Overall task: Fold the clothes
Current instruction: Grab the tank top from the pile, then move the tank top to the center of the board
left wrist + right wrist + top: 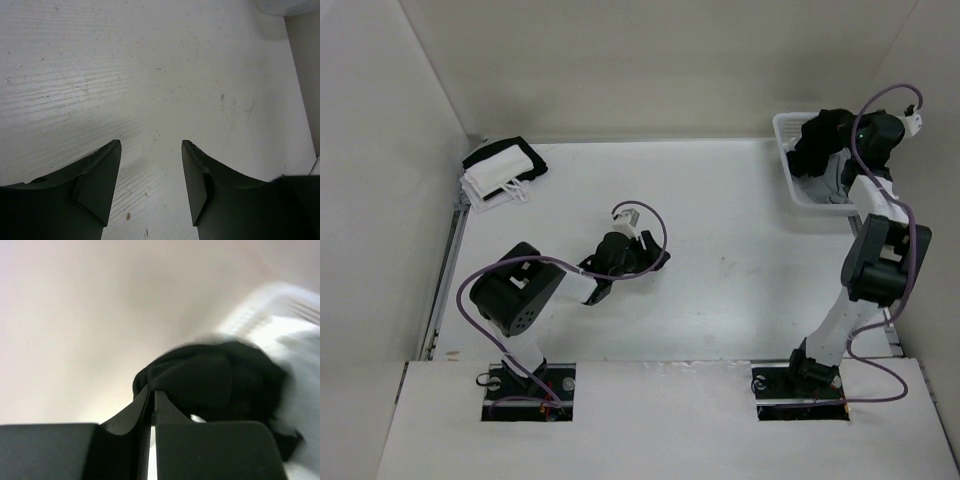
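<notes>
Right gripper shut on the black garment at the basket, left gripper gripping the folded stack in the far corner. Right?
Not quite. The left gripper grips nothing: the left wrist view shows its jaws open over bare table, and the stack lies apart in the top view. The right gripper is shut on the garment at the basket.

Reads plain black all over, no print: clothes (817, 140). White basket (810, 203). White table (720, 230), flecked with faint grey scuffs and specks. Black-and-white folded stack (502, 168), white straps. Matt near-black left gripper (151, 145) and right gripper (152, 390). Arms (520, 295) black with white links; purple cables (470, 290). Pale off-white walls (620, 60).
</notes>
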